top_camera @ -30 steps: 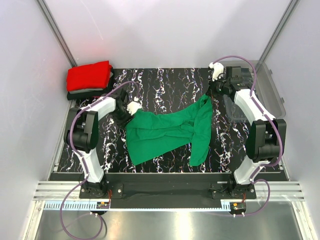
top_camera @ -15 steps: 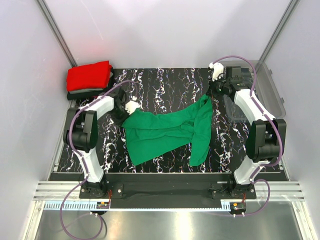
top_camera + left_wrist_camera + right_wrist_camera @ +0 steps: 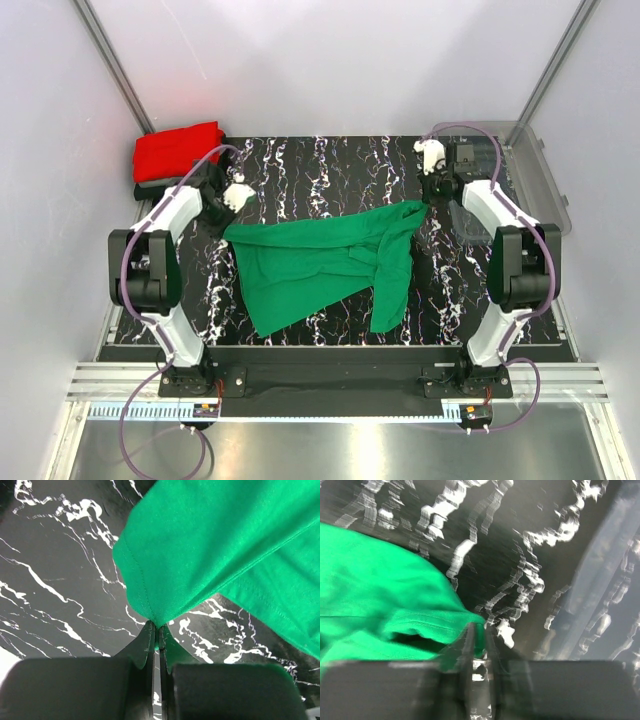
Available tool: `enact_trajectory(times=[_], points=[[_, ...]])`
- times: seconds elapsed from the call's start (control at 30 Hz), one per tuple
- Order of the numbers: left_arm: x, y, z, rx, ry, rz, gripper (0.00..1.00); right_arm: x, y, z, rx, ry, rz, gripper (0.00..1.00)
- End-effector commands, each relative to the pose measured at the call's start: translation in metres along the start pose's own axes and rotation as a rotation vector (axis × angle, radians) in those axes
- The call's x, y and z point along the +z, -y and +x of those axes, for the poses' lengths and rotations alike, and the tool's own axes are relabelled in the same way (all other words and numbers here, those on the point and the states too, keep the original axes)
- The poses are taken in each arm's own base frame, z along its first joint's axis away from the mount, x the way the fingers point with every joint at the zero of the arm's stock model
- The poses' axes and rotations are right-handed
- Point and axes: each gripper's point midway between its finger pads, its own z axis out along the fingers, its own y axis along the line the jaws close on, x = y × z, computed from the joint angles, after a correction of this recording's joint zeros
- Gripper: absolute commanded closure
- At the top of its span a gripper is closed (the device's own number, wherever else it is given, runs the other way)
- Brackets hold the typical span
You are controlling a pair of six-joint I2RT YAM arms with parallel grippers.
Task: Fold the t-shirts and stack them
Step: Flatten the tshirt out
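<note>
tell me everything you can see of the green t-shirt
The green t-shirt is solid bright green, soft knit with stitched hems. It is spread wrinkled across the black marbled table, its right part bunched. The left claw pinches its left corner, the right claw its far right corner; the rest lies on the table.

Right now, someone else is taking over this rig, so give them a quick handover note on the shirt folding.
The left gripper is shut on a hem corner of the green t-shirt.
The right gripper is shut on the opposite corner, beside the clear bin.
The green t-shirt is stretched between them over the marbled table, wrinkled, with one part trailing toward the near edge.
Done: the red t-shirt lies folded at the far left corner, on top of a dark folded garment.
Left to do: lay the green t-shirt flat, fold it, and put it on that stack.
</note>
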Motion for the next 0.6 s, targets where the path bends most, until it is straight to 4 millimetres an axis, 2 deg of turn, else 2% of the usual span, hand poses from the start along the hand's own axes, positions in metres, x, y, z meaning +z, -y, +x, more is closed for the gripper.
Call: enact_trajectory(times=[0.0,0.07,0.1,0.13,0.17,0.23,0.3,0.33,0.37,0.47,0.57], points=[[-0.007,-0.014,-0.021,-0.045,0.042,-0.038,1.0,0.002,0.038,0.005,-0.016,-0.02,0.131,0.75],[-0.01,-0.015,-0.027,-0.059,0.056,-0.036,1.0,-0.003,0.046,-0.001,-0.023,-0.017,0.165,0.58],[-0.012,-0.016,-0.032,-0.059,0.067,-0.04,1.0,-0.006,0.043,-0.007,-0.063,-0.004,0.148,0.57],[-0.013,-0.016,-0.033,-0.059,0.068,-0.04,1.0,-0.017,0.032,-0.024,-0.097,0.049,0.099,0.56],[-0.014,-0.017,-0.034,-0.059,0.071,-0.044,1.0,-0.025,0.023,-0.031,-0.128,0.079,0.059,0.56],[-0.014,-0.015,-0.035,-0.055,0.068,-0.04,1.0,-0.044,-0.017,-0.047,-0.252,0.158,-0.091,0.56],[-0.013,-0.014,-0.036,-0.054,0.066,-0.039,1.0,-0.051,-0.046,-0.042,-0.365,0.151,-0.18,0.56],[-0.012,-0.013,-0.035,-0.058,0.063,-0.035,1.0,-0.052,-0.074,-0.036,-0.423,0.149,-0.249,0.57],[-0.012,-0.012,-0.035,-0.058,0.059,-0.034,1.0,-0.053,-0.088,-0.026,-0.484,0.127,-0.292,0.58],[-0.008,-0.007,-0.033,-0.068,0.052,-0.021,1.0,-0.047,-0.124,0.0,-0.542,0.086,-0.382,0.6],[-0.007,-0.001,-0.031,-0.082,0.051,-0.005,1.0,-0.036,-0.146,0.014,-0.538,0.054,-0.454,0.61]])
